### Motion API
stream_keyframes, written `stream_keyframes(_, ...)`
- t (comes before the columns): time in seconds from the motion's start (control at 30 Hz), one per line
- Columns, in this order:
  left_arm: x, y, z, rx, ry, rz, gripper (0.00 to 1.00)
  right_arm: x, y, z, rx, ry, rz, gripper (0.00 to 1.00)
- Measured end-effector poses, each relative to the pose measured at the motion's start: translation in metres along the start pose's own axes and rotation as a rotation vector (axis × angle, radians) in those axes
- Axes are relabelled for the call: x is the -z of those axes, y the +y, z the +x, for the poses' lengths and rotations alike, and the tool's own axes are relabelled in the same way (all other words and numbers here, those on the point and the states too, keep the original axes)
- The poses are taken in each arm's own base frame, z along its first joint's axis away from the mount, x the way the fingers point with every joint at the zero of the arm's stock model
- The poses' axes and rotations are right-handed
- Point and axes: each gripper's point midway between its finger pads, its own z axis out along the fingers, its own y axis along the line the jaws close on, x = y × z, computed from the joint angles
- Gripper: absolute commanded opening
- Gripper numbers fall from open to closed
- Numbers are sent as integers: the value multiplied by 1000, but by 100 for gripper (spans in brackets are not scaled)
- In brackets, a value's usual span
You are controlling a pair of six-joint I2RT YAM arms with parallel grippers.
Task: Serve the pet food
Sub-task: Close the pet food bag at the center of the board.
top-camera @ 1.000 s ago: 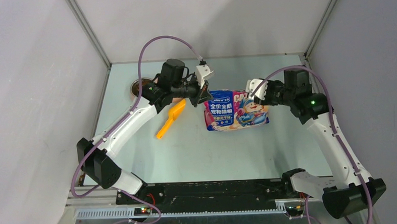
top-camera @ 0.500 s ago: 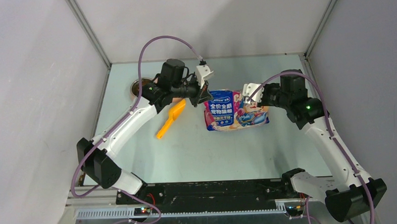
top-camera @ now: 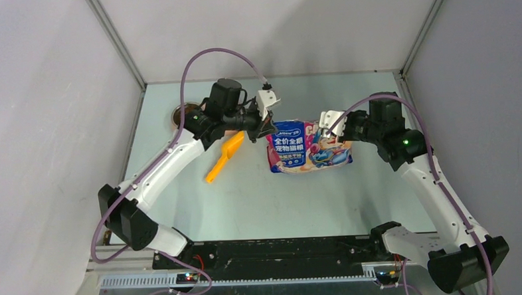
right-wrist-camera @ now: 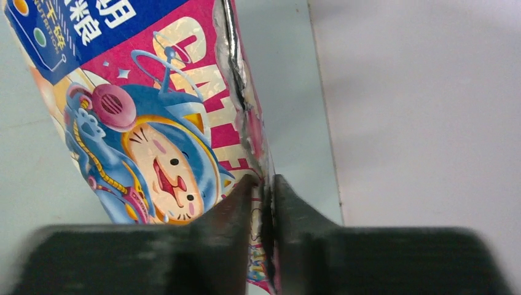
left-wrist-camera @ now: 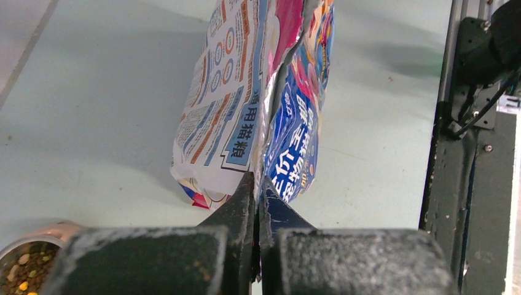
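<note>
Two hands share one load in the top view: the cat food bag (top-camera: 309, 145) sits at the middle of the tabletop (top-camera: 267, 194), its long axis running left to right. The left hand (top-camera: 269, 128) is clamped on its left top corner and the right hand (top-camera: 325, 131) on its right, with the orange scoop (top-camera: 224, 156) just left of it and the bowl (top-camera: 180, 115) farther left under the left arm. Left wrist view: jaws pinched shut on the ragged top seam, which runs straight away from the hand; right wrist view: jaws closed on the seam's other end, so a pull apart looks unobstructed.
</note>
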Motion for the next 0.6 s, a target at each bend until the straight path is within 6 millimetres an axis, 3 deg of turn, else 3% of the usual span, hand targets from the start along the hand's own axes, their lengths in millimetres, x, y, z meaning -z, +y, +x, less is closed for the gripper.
stream_keyframes(0.07, 3, -1, 1, -20, 7, 2, 0, -1, 1, -3, -3, -16, -7, 35)
stream_keyframes(0.23, 9, -4, 4, -36, 19, 10, 0, -3, 1, -14, -3, -63, -8, 39)
stream_keyframes(0.47, 10, -5, 4, -38, 17, 22, 0, -13, 3, -32, 10, -135, -9, 37)
stream_keyframes(0.6, 10, -5, 4, -36, 16, 24, 0, -22, 10, -37, 15, -153, -29, 31)
